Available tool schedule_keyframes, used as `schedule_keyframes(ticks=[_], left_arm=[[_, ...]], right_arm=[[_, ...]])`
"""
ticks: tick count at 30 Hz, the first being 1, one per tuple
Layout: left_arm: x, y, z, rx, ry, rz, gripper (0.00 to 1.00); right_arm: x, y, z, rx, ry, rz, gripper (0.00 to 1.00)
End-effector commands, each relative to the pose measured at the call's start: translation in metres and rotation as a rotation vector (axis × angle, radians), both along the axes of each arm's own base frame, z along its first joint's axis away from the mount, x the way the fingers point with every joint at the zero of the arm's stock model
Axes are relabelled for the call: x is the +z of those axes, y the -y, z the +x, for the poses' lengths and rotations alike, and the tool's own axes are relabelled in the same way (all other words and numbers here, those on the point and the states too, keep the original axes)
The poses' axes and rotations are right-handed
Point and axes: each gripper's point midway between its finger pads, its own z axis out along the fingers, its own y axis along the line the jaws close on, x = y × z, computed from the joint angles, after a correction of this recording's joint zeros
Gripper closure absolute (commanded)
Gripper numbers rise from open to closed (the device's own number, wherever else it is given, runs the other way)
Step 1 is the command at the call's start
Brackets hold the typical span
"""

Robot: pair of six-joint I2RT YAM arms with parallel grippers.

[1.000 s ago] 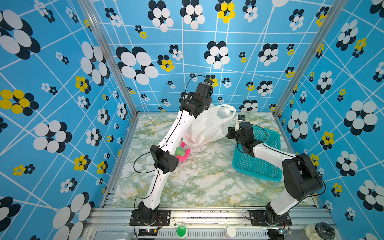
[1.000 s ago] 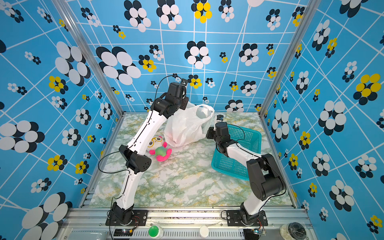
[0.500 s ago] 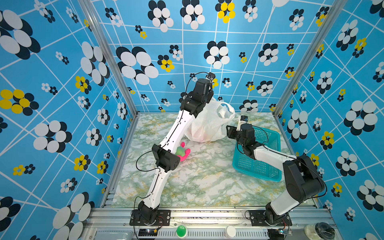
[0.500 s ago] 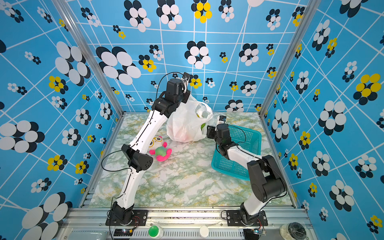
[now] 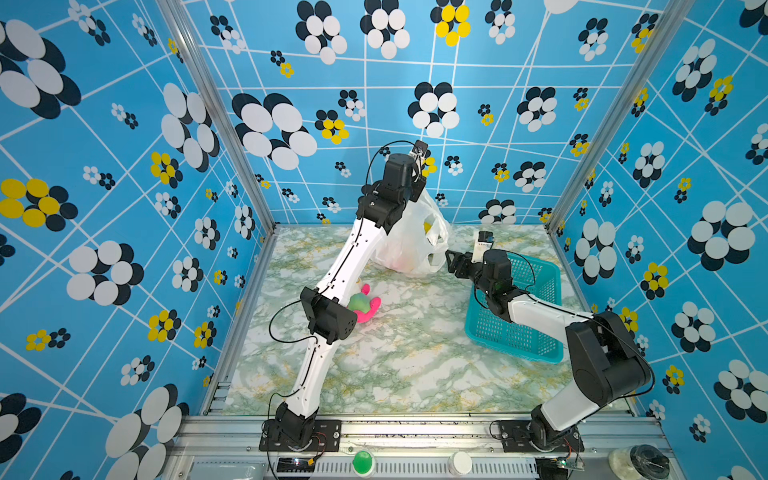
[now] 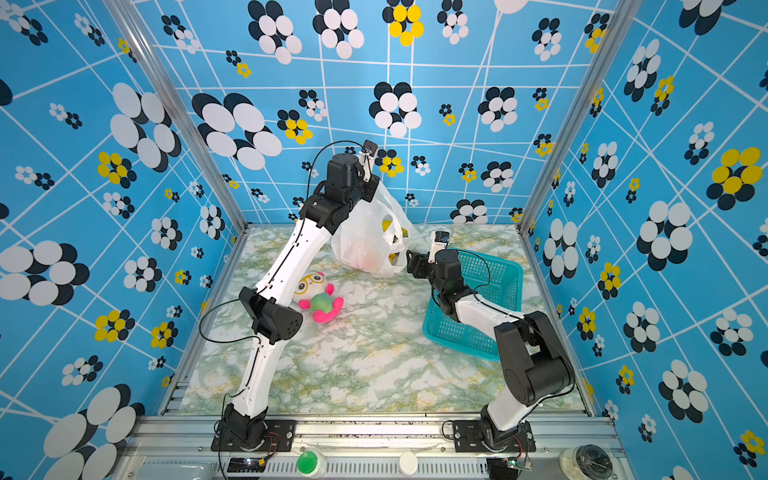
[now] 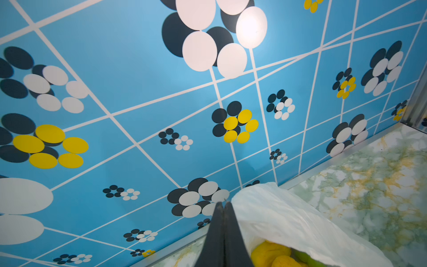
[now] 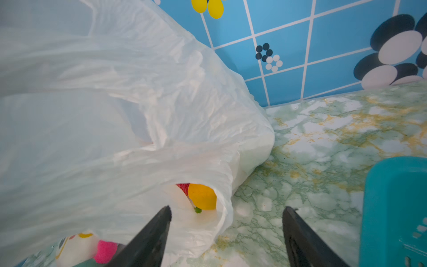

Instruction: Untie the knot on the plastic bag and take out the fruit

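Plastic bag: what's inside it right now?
The plastic bag shows, through its openings, a yellow-orange fruit, a red piece behind it, yellow pieces and a green one. Its film hides the rest.

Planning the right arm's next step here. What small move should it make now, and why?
Probably ease the right gripper forward so its open fingers straddle the edge of the gap in the plastic bag and can close on the film. The left gripper is shut on the bag's top, holding it up, and that edge shows just ahead between the right fingers.
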Motion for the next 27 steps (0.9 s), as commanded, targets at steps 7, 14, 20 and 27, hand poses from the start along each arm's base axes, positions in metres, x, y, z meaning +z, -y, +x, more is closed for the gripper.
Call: schedule_keyframes(ticks=[7,14,20,27], left_arm=[[0.011,0.031,-0.064,-0.132,-0.022,0.011,1.0],[-0.056,0.031,-0.129,-0.255,-0.146,-0.018,1.0],[-0.11,0.02,-0.164,-0.312,-0.255,0.049,1.0],[-0.129,0.016,-0.166,-0.302,-0.3,0.126,0.29]], right_arm=[[0.015,-0.011,-0.008,0.113,0.108,-0.078,0.23],[0.02,0.019,-0.018,-0.009,0.151,-0.171,0.22],[0.03,0.035,-0.03,-0.068,0.185,-0.206,0.36],[0.044,0.028,-0.045,0.002,0.232,-0.215,0.85]])
